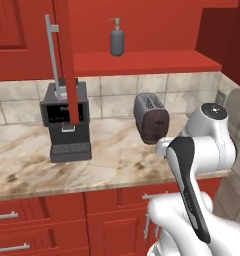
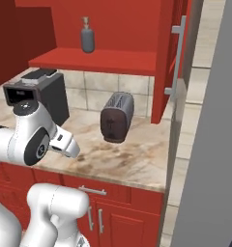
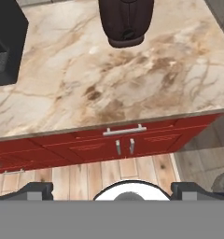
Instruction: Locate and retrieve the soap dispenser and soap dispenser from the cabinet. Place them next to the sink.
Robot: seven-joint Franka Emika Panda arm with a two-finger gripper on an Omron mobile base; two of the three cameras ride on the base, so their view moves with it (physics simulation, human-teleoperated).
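One dark grey soap dispenser with a tan pump stands upright on the red shelf of the open cabinet. The cabinet door is swung out, and its grey bar handle faces the room. My gripper is open, looking down at the counter's front edge from well below and in front of the shelf. Its fingertips are spread wide with nothing between them. The sink is out of view.
A dark toaster and a black coffee machine stand on the marbled counter under the shelf. Red drawers and doors run below. A grey wall closes the right side.
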